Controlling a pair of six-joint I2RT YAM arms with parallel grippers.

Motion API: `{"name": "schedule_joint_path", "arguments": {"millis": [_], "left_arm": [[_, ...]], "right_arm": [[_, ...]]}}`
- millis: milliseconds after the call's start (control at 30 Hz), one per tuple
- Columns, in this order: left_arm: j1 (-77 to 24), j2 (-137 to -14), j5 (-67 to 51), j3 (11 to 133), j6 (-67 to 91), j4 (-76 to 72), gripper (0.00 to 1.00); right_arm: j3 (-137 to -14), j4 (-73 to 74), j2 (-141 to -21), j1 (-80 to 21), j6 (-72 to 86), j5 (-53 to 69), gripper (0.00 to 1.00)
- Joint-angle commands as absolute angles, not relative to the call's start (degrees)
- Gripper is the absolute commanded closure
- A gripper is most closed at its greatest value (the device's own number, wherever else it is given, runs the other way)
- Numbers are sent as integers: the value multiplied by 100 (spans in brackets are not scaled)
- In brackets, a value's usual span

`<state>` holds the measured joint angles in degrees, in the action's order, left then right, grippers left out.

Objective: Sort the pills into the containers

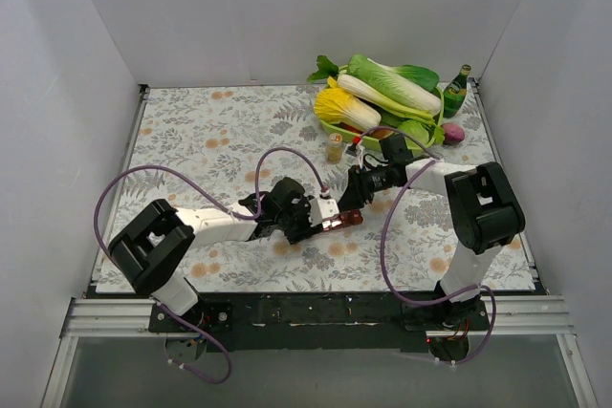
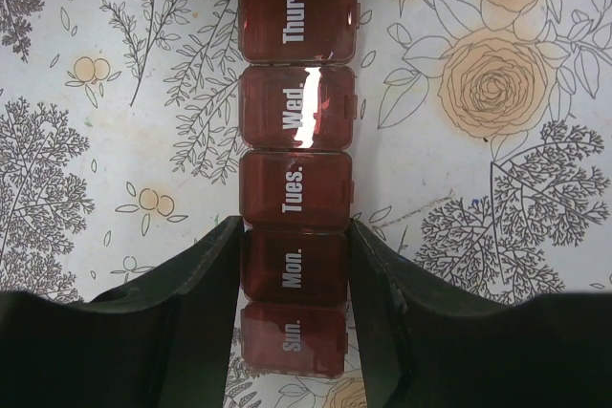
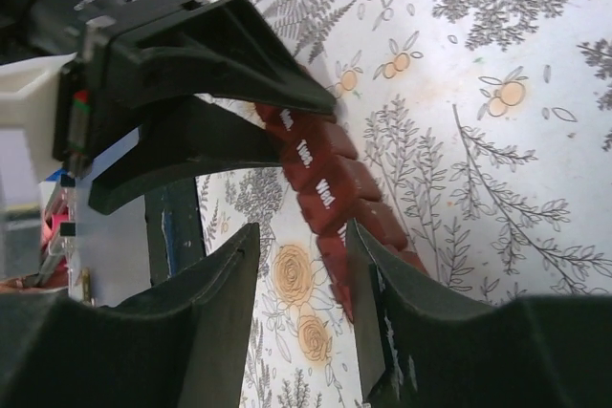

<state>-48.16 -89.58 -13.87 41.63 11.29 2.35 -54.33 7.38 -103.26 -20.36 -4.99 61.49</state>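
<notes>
The dark red pill organizer [image 2: 296, 112] lies on the floral tablecloth, its lids marked Sun. to Thur. in the left wrist view, all shut. My left gripper [image 2: 295, 226] is shut on its sides at the Mon. compartment. In the top view the strip [image 1: 344, 221] lies at centre front, with my left gripper [image 1: 317, 221] at its left end. My right gripper [image 1: 344, 200] hangs over its right part. In the right wrist view, my right gripper [image 3: 304, 231] is open and empty, with one finger [image 3: 382, 312] over the organizer [image 3: 325, 188]. No loose pills show.
A small yellowish bottle [image 1: 334, 147] stands behind the grippers. A green tray [image 1: 335, 126] with toy vegetables sits at back right. A green bottle [image 1: 457, 91] and a purple item [image 1: 452, 133] are beside it. Purple cables loop over the table. White walls close it in.
</notes>
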Motion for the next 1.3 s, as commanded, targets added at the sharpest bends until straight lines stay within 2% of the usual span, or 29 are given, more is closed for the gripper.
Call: {"name": "schedule_joint_path", "arguments": {"millis": [0, 200, 367, 600, 700, 800, 900, 933, 1000, 1267], "left_arm": [[-4834, -9193, -1354, 4263, 1406, 720, 83], [-4799, -9316, -1327, 4333, 1520, 756, 83], [-4764, -9360, -1327, 4351, 1582, 765, 83], [-4737, -9360, -1336, 4324, 1564, 773, 83], [-4737, -9387, -1336, 4351, 1503, 826, 83], [-4737, -9387, -1327, 4368, 1450, 861, 83], [-4737, -9378, -1318, 4368, 1424, 879, 83], [-4737, -9387, -1318, 4368, 1424, 879, 83], [-4737, -9387, -1318, 4377, 1424, 888, 83], [-4737, -9413, -1310, 4447, 1433, 905, 83]], "right_arm": [[-5370, 1168, -9906, -2100, -966, 6539, 51], [-5300, 1582, -9844, -2136, -1195, 5802, 50], [-5379, 1687, -10054, -2136, -976, 5064, 55], [-5458, 1810, -10380, -2136, -975, 4807, 60], [-5756, 2239, -10249, -2136, -1561, 5097, 63], [-5941, 2443, -9785, -2136, -2134, 5282, 67], [-5985, 2628, -9387, -2144, -2838, 5142, 79], [-5985, 2663, -9326, -2145, -2995, 5089, 90], [-6011, 2750, -9290, -2214, -3146, 4861, 99], [-5661, 2550, -9684, -2627, -2902, 4106, 99]]}}
